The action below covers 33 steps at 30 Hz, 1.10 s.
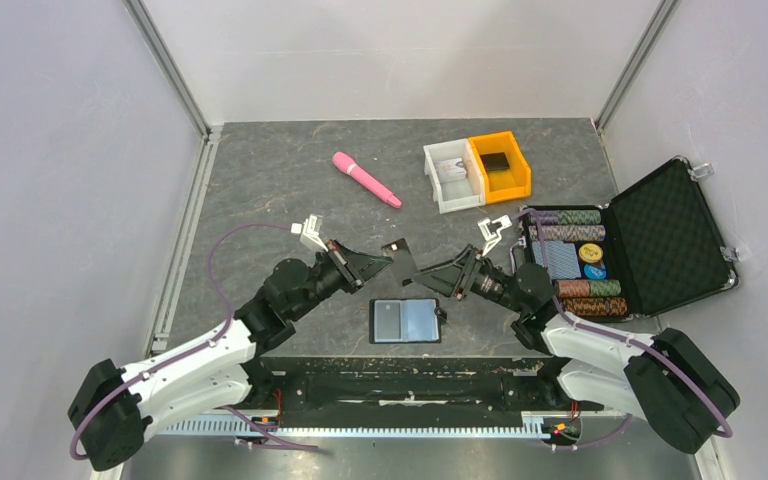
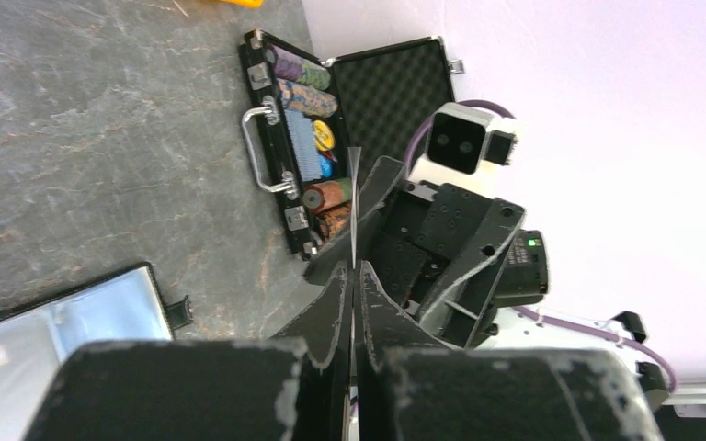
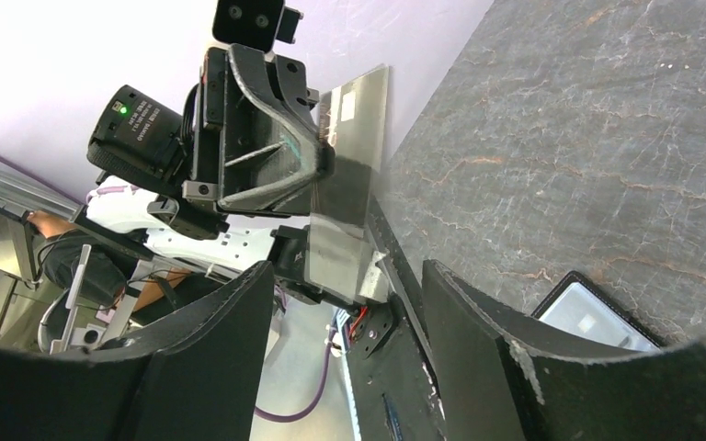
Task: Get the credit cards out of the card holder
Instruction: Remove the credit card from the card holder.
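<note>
The card holder (image 1: pixel 406 320) lies open and flat on the table near the front edge, its glossy bluish inner panels up; it also shows in the left wrist view (image 2: pixel 55 322) and the right wrist view (image 3: pixel 597 317). My left gripper (image 1: pixel 388 262) hangs above the table, shut on a credit card (image 3: pixel 349 175), which shows edge-on as a thin credit card (image 2: pixel 354 197). My right gripper (image 3: pixel 345 294) faces it from the right with jaws open. The card's near end lies at the mouth of those open jaws, which are not closed on it.
An open black foam-lined briefcase (image 1: pixel 660 235) with poker chips stands at the right. At the back are a white bin (image 1: pixel 450 175) and an orange bin (image 1: pixel 500 165), with a pink wand-shaped object (image 1: pixel 365 179) to their left.
</note>
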{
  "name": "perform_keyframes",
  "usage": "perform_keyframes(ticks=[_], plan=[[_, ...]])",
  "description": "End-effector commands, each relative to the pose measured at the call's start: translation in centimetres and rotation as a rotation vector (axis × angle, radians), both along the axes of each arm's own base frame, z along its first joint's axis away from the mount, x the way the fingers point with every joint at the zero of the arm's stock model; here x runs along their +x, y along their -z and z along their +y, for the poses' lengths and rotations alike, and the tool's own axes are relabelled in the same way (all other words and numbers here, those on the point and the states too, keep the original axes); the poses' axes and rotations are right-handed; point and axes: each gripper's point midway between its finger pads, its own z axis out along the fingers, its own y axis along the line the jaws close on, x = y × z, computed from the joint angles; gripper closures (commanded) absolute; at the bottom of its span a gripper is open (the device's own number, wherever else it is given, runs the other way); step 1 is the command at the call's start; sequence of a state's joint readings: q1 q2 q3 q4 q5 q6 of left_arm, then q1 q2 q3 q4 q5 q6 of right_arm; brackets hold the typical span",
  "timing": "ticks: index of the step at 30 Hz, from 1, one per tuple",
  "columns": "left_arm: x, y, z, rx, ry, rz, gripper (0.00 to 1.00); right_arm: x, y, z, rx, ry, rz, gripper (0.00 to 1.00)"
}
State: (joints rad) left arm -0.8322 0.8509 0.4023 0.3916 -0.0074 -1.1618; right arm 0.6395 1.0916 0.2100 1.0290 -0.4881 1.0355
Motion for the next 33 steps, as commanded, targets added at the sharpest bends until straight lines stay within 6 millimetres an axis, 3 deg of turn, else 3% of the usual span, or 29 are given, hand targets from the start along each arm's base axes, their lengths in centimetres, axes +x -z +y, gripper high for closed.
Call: perform_keyframes(ticks=[1,7,15,16,17,19,21,22,23,24,28,33], plan=[[0.0,-2.0,0.4,-0.047,-0.014,-0.048,0.98,0.5,-1.6,0.4,0.024,0.009,-0.028,0.36],[-0.2,-1.7,0.7,-0.033,-0.016,-0.048,0.98,0.8,-1.2,0.2,0.007,0.034,-0.010,0.37],[-0.8,-1.4,-0.1,-0.055,0.033,-0.031,0.98,0.2,-4.0,0.6,0.103,-0.017,-0.080,0.47],[-0.8,-1.2,-0.2,-0.056,0.039,-0.028,0.98,0.2,-4.0,0.6,0.102,-0.019,-0.081,0.54],[-0.9,-1.1,-0.3,-0.058,0.045,-0.023,0.98,0.3,-4.1,0.7,0.102,-0.021,-0.087,0.72],[-1.3,-1.2,-0.6,-0.069,0.073,-0.031,0.96,0.1,-4.4,0.8,0.102,-0.036,-0.108,0.96],[-1.9,-1.3,-0.7,-0.042,0.109,-0.050,0.83,0.0,-4.5,1.0,0.079,-0.065,-0.138,1.00],[-2.1,-1.0,-0.6,-0.012,0.120,-0.052,0.70,0.1,-4.3,1.0,0.053,-0.074,-0.158,1.00],[-2.2,-0.7,-0.3,0.028,0.119,-0.042,0.50,0.0,-3.8,1.1,0.016,-0.097,-0.161,1.00],[-2.3,-0.3,0.1,0.067,0.108,-0.030,0.40,0.1,-3.3,1.0,-0.022,-0.111,-0.184,1.00],[-3.3,-0.2,1.5,0.181,0.130,-0.075,0.27,-1.1,-1.9,1.1,-0.135,-0.244,-0.230,1.00],[-4.4,-1.0,1.8,0.295,0.208,-0.120,0.24,-2.8,-1.5,1.0,-0.158,-0.350,-0.246,1.00]])
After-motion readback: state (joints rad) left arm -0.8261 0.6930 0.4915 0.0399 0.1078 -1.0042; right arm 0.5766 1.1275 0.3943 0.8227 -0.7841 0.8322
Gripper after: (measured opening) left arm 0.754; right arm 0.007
